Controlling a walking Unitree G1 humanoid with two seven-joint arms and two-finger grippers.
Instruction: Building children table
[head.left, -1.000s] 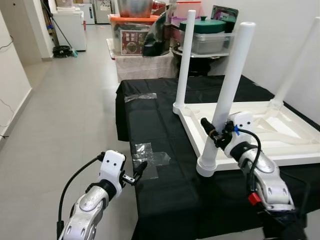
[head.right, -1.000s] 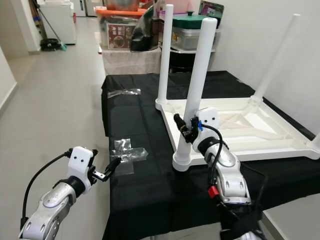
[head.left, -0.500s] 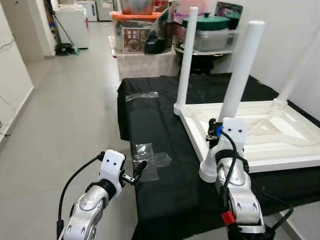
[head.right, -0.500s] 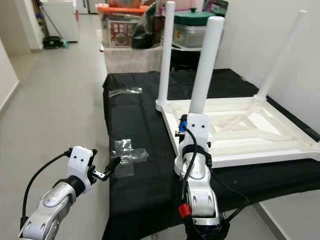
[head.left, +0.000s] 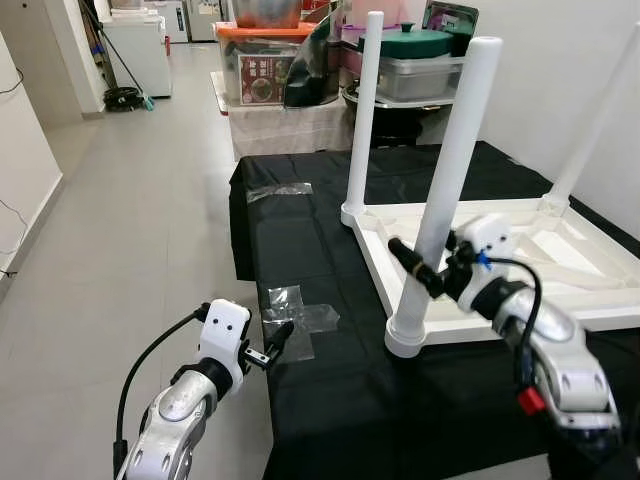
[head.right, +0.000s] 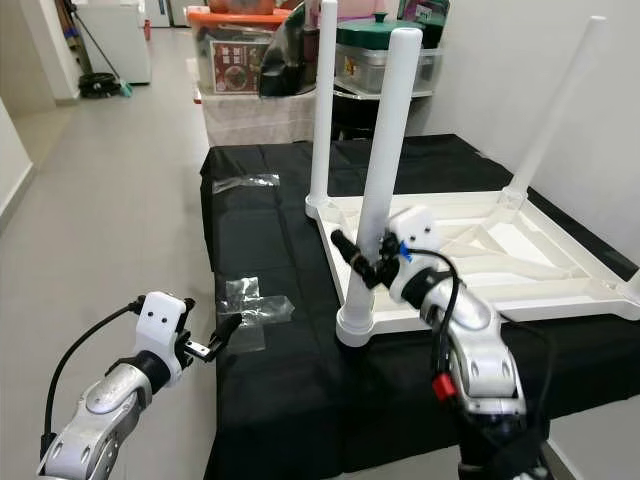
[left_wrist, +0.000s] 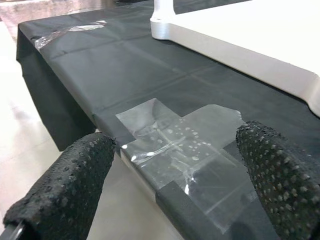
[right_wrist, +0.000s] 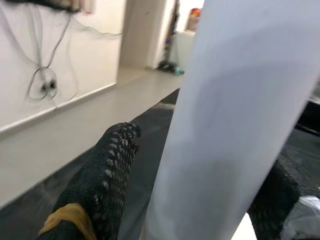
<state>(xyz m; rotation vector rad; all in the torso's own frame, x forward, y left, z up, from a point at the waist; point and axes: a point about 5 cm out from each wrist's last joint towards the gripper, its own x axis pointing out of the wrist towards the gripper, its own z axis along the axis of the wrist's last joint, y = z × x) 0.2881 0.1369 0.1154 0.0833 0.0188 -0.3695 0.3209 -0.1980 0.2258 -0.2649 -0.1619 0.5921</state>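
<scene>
From the head camera, a white children's table (head.left: 520, 255) lies upside down on a surface draped in black cloth (head.left: 330, 400), legs pointing up. The nearest table leg (head.left: 448, 190) stands at the table's front left corner, and the right gripper (head.left: 425, 275) reaches in from the right at its lower part — one black finger on either side of the white tube. A second leg (head.left: 362, 110) rises at the far left corner. The left gripper (head.left: 277, 340) hovers off the cloth's near left edge, just beside a patch of clear tape (head.left: 298, 308) stuck to the cloth. Behind the table, storage boxes and a green-lidded container (head.left: 420, 45) sit stacked.

In the left wrist view, the two textured fingers (left_wrist: 65, 185) are spread wide apart with nothing between them; the clear tape lies on the cloth's edge beyond.

In the right wrist view, the white leg stands between the two fingers (right_wrist: 107, 170) — whether they press on it cannot be told.
</scene>
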